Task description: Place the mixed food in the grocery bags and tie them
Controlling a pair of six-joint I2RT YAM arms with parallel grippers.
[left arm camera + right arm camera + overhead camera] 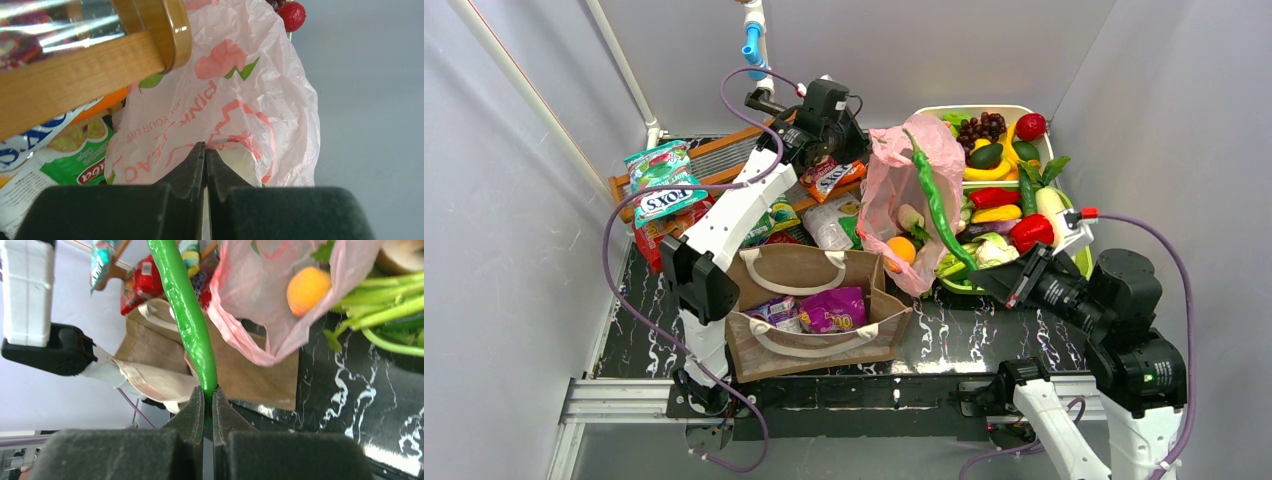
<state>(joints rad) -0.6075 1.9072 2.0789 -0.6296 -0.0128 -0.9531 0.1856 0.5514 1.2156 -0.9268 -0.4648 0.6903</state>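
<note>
My right tool (208,390) is clamped on the end of the long green pepper (186,310), which runs up frame centre, just left of the pink bag (250,315). The pepper looks light, stiff and glossy, likely to pivot. My left tool (205,148) is closed before the bag's limp film.

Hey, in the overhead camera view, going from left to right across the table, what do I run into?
Teal Fox's packet → brown tote → pink bag → white tray. The long green pepper crosses the bag, so it is left out.
</note>
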